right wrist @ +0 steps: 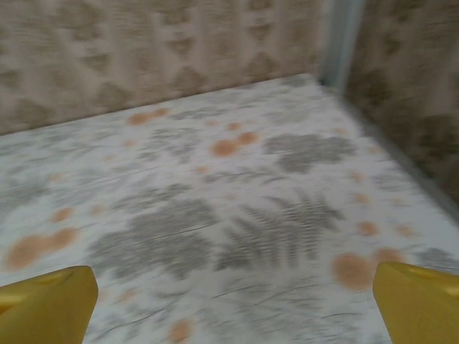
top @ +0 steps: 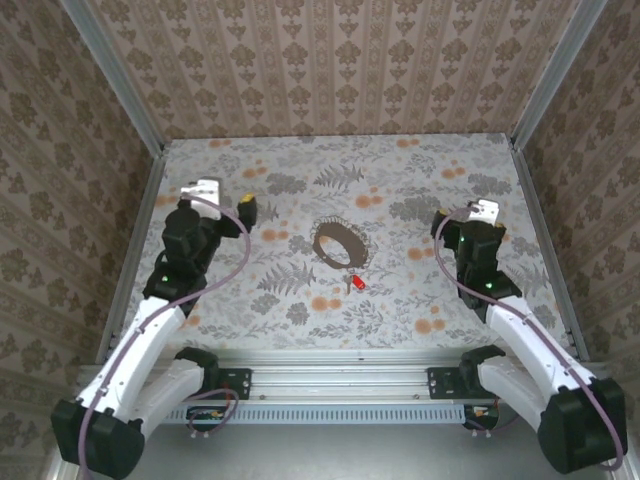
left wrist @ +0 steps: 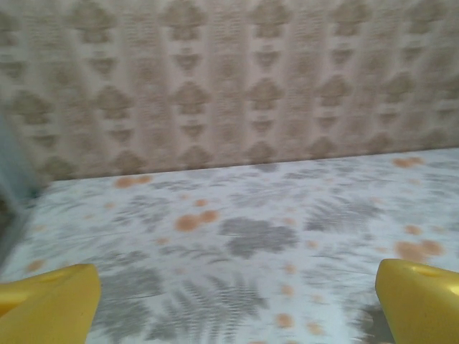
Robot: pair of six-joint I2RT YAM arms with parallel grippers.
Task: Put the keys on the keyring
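Left tool (top: 226,197) and right tool (top: 474,213) are held wide open, empty; the key (top: 357,283) is laid between them, just beside the keyring (top: 320,244), seemingly nearer the right.

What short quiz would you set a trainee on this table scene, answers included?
1. What colour is the head of the key?
2. True or false: the key lies inside the ring.
3. The left fingers and right fingers are: A) both open, holding nothing; B) both shut on the ring; C) left shut on the key, right open.
Key: 1 red; 2 false, it lies on the table just outside the ring, on the near side; 3 A.
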